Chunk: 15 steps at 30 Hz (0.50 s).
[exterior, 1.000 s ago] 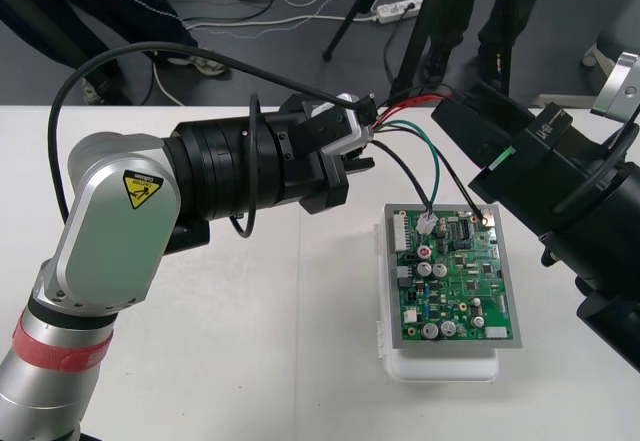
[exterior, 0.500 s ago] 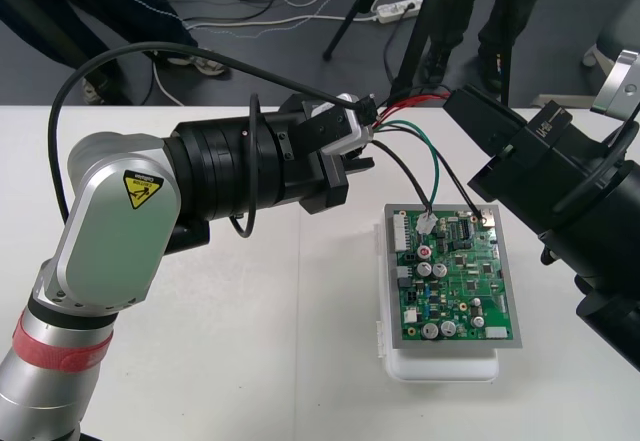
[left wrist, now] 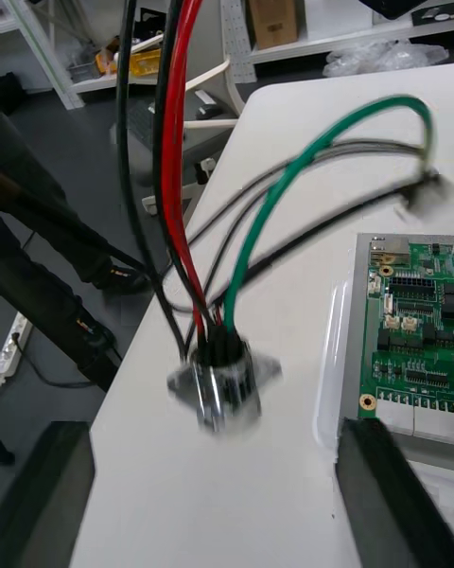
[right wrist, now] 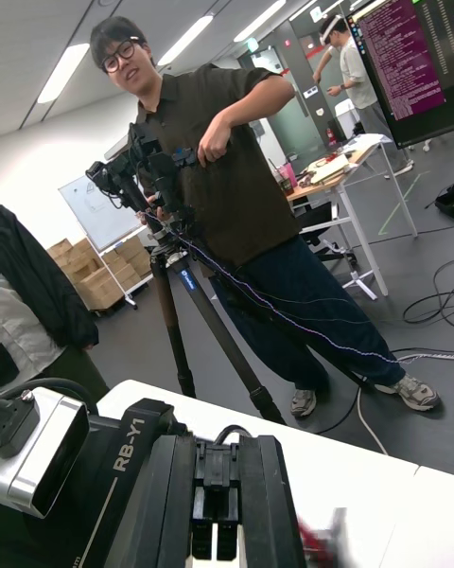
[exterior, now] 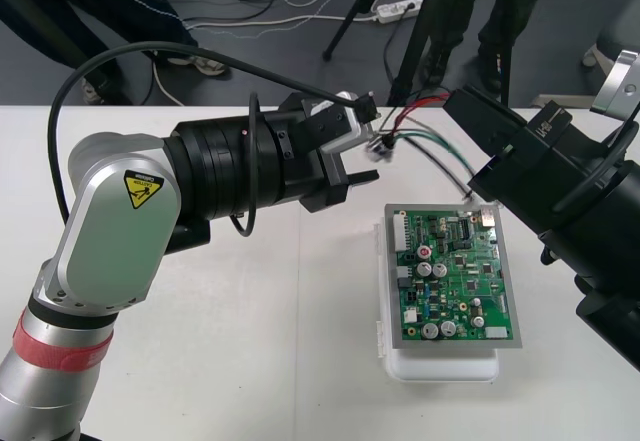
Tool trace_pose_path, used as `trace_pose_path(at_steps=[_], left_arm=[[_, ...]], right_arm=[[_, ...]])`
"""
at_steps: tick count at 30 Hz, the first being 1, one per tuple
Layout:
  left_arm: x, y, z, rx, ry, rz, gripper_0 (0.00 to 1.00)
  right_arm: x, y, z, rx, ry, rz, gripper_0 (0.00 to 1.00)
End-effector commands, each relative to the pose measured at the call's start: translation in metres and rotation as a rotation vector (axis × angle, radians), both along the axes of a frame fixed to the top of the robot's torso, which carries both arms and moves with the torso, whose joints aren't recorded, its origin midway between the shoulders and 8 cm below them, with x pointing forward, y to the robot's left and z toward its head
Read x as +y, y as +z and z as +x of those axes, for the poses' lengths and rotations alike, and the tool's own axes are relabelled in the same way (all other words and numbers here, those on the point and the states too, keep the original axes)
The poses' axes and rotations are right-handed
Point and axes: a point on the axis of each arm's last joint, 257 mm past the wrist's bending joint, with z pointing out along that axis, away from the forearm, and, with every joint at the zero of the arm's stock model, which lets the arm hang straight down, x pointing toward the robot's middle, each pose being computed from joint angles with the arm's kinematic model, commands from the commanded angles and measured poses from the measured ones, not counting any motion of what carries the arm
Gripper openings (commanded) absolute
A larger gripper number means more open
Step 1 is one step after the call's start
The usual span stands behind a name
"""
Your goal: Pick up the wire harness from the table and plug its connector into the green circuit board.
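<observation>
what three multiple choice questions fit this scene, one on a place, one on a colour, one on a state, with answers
1. Where does the green circuit board sit? A on a white base on the table; B on a chair; C on the floor.
2. Which colours are the harness wires at the socket? A blue, yellow, white; B red, black, green; C all orange.
3. How is the left claw? A shut on the board; B shut on a wire; C open.
Answers: 1 A, the base lies under it; 2 B, those colours leave the socket; 3 C, its fingers stand far apart.
</observation>
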Motion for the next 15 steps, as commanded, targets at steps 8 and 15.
trace_pose_path(at_steps=[8, 15], left_arm=[[-0.0108, 0.0314, -0.0002, 0.008, -0.006, -0.1, 1.0], [-0.0046, 0.0323, -0.0022, 0.021, -0.018, -0.106, 1.0]], right_arm=[[0.0074, 0.015, -0.0029, -0.024, 0.015, 0.028, 0.0], [0.0051, 0.0143, -0.0023, -0.031, 0.01, 0.009, 0.0]])
